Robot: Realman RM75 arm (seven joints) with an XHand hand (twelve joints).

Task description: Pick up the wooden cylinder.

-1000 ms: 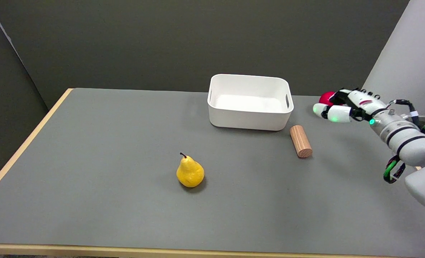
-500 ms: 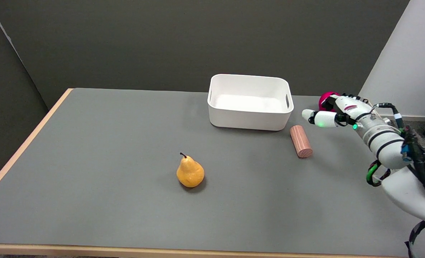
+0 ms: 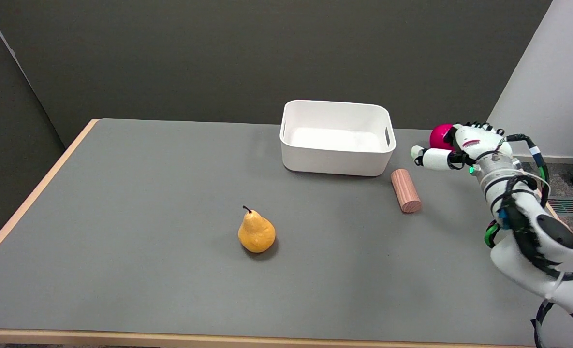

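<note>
The step in hand looked to be the approach: the right hand [image 3: 453, 147] hung in the air to the right of the wooden cylinder [image 3: 405, 190], near it but touching nothing, with one white finger stretched out leftward and the others apart from it, so it held nothing. The cylinder lay on its side on the grey table [image 3: 146, 217], just beside the front right corner of the white bin [image 3: 337, 137] but apart from it, its long axis running away from the camera and its flat end grain facing the near side. To take it, the hand would probably need to come down and to the left and straddle the cylinder across its round flanks, since a push from one side might simply roll it toward the bin. The wood appeared smooth, pale brown and faintly striped along its length. The bin was a rounded plastic tub with cut-out handles. A yellow pear [image 3: 256, 232] with a dark stem stood well apart to the left, and a round magenta ball [image 3: 439, 136] sat partly hidden behind the hand.
</note>
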